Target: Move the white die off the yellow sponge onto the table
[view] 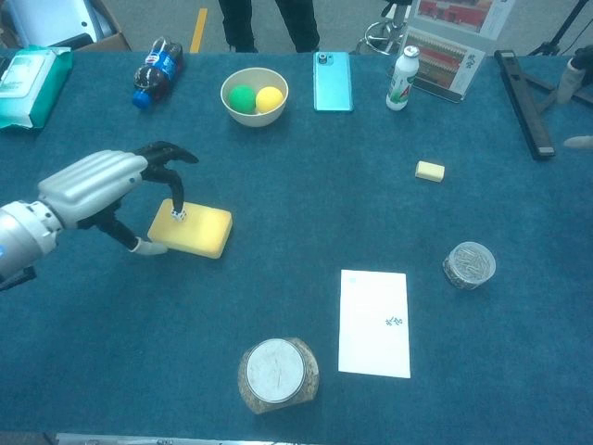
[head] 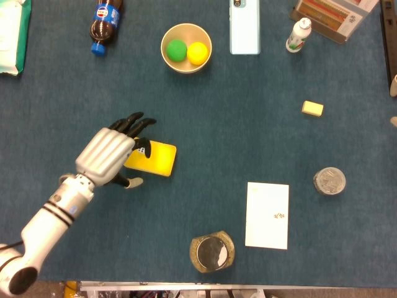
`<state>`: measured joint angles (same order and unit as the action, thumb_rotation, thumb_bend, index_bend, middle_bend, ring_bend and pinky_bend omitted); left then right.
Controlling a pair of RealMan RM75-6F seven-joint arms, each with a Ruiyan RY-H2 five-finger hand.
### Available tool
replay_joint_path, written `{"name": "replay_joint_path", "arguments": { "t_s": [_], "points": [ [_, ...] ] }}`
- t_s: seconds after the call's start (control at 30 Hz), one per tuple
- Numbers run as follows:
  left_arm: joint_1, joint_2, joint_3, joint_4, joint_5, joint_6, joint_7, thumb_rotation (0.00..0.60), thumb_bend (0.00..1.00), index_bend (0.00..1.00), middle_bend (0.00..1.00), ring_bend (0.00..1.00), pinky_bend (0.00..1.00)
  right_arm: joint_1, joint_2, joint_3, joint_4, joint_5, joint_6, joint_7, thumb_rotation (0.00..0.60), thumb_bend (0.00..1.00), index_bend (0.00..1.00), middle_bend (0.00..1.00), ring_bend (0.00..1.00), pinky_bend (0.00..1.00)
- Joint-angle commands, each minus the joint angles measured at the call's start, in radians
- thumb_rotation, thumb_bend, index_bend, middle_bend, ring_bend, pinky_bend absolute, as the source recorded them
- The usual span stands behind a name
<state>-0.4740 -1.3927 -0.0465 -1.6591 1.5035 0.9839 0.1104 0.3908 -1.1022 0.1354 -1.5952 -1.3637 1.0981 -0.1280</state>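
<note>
Hovering over the white die (view: 180, 215) on the yellow sponge (view: 199, 232), left hand (view: 104, 190) spread, empty.

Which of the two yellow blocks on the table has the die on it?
The large yellow sponge under the left hand carries the white die. The small yellow block far to the right is bare.

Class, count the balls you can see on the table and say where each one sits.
2. The green ball and the yellow ball lie side by side in the bowl. None looks hidden.

Left hand (head: 110, 154) hovers, fingers spread (right barely visible at edge).
</note>
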Motion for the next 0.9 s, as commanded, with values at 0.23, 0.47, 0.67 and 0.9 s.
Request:
{"name": "replay_joint_path", "arguments": {
  "t_s": [0.23, 0.47, 0.67, 0.9],
  "points": [
    [-0.077, -0.066, -0.043, 0.064, -0.083, -0.074, 0.039, 0.6, 0.13, 0.48, 0.1, 0.03, 0.17, -0.005, 0.004, -0.012, 0.015, 0.005, 0.004, 0.016, 0.6, 0.0, 0.51, 0.39, 0.37, 0.4],
    [-0.113, -0.054, -0.049, 0.073, -0.111, -0.098, 0.059, 0.6, 0.31, 0.48, 0.1, 0.03, 0.17, -0.006, -0.001, -0.02, 0.027, 0.009, 0.006, 0.027, 0.6, 0.0, 0.51, 0.39, 0.37, 0.4],
    [-0.134, -0.041, -0.038, 0.079, -0.133, -0.125, 0.071, 0.6, 0.32, 0.48, 0.09, 0.03, 0.17, -0.004, -0.009, -0.026, 0.038, 0.011, 0.001, 0.031, 0.6, 0.0, 0.51, 0.39, 0.37, 0.4],
    [-0.152, -0.025, -0.025, 0.078, -0.164, -0.146, 0.094, 0.6, 0.32, 0.47, 0.08, 0.02, 0.17, -0.005, -0.009, -0.028, 0.042, 0.018, 0.002, 0.031, 0.6, 0.0, 0.51, 0.39, 0.37, 0.4]
  ]
}}
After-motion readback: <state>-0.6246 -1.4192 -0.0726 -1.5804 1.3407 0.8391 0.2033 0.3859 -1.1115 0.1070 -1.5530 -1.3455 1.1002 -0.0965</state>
